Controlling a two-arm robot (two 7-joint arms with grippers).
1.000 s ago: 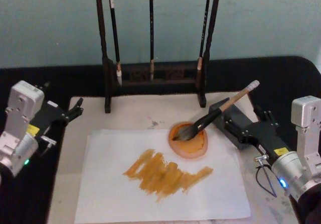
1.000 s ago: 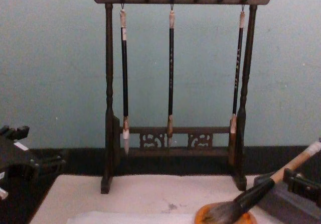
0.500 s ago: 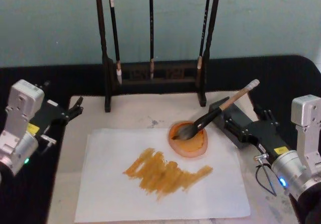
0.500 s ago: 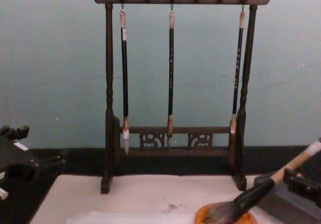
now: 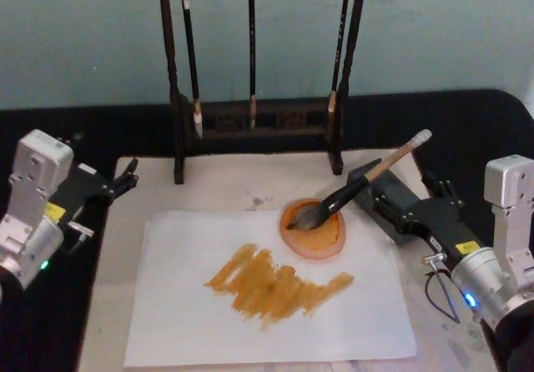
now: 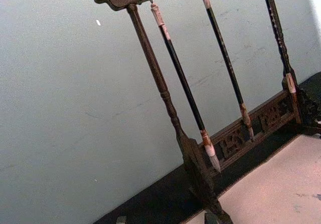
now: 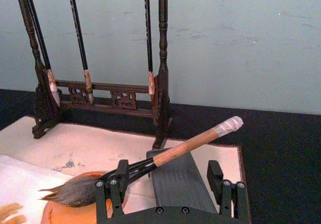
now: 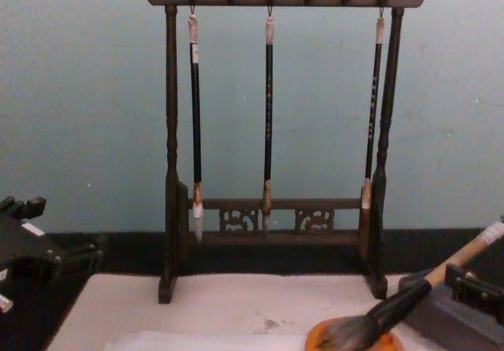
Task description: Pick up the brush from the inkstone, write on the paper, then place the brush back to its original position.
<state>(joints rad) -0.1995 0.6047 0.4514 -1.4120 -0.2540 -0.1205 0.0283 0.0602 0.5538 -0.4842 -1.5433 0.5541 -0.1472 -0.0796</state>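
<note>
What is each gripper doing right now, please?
Left gripper: idle at the mat's left edge, holding nothing.
Right gripper: open, empty, just beside the brush, which rests on the inkstone.

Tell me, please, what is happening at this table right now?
The brush lies with its bristles in the inkstone and its handle propped on the grey block. The paper carries orange strokes. The right gripper sits open by the handle, holding nothing; the left gripper waits at the mat's left edge.
</note>
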